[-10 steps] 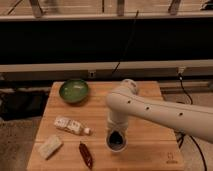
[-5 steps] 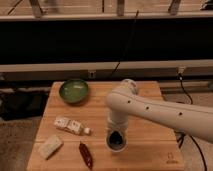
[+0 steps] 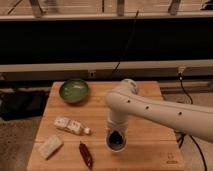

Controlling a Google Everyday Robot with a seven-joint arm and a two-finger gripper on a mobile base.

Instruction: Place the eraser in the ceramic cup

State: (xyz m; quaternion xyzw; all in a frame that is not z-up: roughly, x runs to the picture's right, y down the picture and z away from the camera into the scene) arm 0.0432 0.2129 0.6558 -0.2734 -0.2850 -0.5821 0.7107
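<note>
The ceramic cup [image 3: 116, 148], small, round and white with a dark inside, stands on the wooden table [image 3: 150, 145] near its front middle. My white arm reaches in from the right and bends down over the cup. My gripper [image 3: 116, 135] points straight down at the cup's mouth, its dark tip right at or in the opening. It hides most of the cup's inside. I cannot tell whether it holds anything. A pale rectangular block [image 3: 50, 146], possibly the eraser, lies at the front left of the table, far from the gripper.
A wide green bowl [image 3: 74, 90] sits at the back left. A small white bottle [image 3: 71, 125] lies on its side left of the cup. A red chili pepper [image 3: 86, 154] lies at the front, just left of the cup. A dark railing runs behind the table.
</note>
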